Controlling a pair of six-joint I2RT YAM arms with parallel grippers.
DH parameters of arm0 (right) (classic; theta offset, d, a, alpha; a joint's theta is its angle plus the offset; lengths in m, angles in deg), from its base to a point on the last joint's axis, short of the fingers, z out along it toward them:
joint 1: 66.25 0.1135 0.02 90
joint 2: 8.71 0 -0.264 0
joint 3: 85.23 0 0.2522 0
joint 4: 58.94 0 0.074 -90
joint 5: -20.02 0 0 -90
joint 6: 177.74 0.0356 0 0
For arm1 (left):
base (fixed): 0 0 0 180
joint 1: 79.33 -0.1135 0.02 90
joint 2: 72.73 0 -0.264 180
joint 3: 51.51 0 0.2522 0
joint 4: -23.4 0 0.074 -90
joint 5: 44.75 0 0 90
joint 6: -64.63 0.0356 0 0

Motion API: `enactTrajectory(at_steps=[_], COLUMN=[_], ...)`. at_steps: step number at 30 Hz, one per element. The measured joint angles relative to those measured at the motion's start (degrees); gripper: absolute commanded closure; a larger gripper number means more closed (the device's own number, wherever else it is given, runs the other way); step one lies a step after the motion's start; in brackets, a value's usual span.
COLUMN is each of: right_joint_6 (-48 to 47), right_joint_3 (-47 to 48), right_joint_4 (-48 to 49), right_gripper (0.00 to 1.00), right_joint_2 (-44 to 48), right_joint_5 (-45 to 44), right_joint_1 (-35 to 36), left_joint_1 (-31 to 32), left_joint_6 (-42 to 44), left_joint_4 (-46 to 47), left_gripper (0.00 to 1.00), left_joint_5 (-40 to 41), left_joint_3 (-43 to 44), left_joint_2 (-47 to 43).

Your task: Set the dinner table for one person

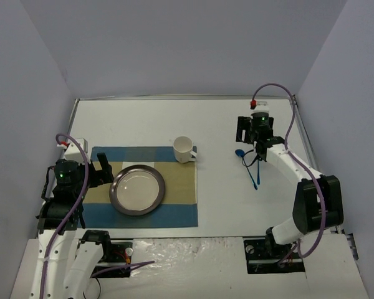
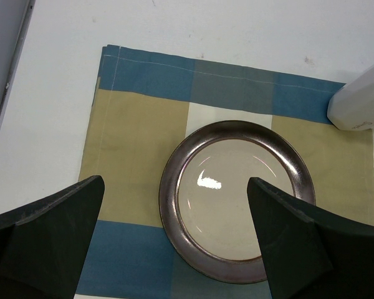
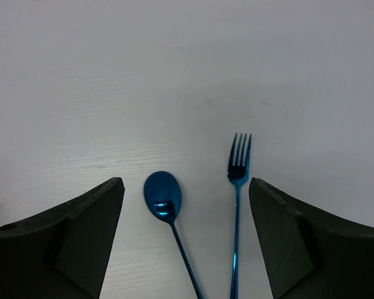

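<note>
The white dinner table (image 1: 224,124) carries a blue-and-tan checked placemat (image 1: 174,212) at the left. A round plate (image 1: 137,190) with a dark metallic rim lies on the placemat, and a white cup (image 1: 184,149) stands at the mat's far right corner. A blue spoon (image 3: 163,196) and a blue fork (image 3: 238,180) lie side by side on the bare table at the right. My left gripper (image 2: 174,184) is open and empty above the plate's (image 2: 237,199) near-left part. My right gripper (image 3: 185,182) is open and empty above the cutlery, one finger on each side.
White walls enclose the table on the left, the far side and the right. The cup (image 2: 361,99) shows at the right edge of the left wrist view. In the top view the spoon's bowl (image 1: 239,152) and the fork's handle (image 1: 257,179) show below my right gripper (image 1: 250,134).
</note>
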Motion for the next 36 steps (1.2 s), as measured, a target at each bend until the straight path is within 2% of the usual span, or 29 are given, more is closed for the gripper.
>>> enactTrajectory(at_steps=[5, 13, 21, 36], right_joint_6=[1.8, 1.3, 1.4, 2.8], right_joint_3=[0.3, 2.7, 3.0, 1.9], right_joint_4=[-1.0, -1.0, -0.9, -2.4], right_gripper=[0.24, 0.29, 0.40, 0.58], right_joint_2=[-6.7, -13.2, -16.2, -16.7], right_joint_5=[1.4, 8.8, 12.0, 11.3], right_joint_1=[-7.7, -14.5, -15.4, -14.3], left_joint_1=[0.0, 0.0, 0.0, 0.0], left_joint_6=[0.0, 0.0, 0.0, 0.0], left_joint_4=[0.0, 0.0, 0.0, 0.0], left_gripper=[0.03, 0.03, 0.03, 0.03], left_joint_5=[0.0, 0.0, -0.1, -0.3], left_joint_3=[0.0, 0.0, 0.0, 0.0], left_joint_2=[0.0, -0.2, -0.2, -0.2])
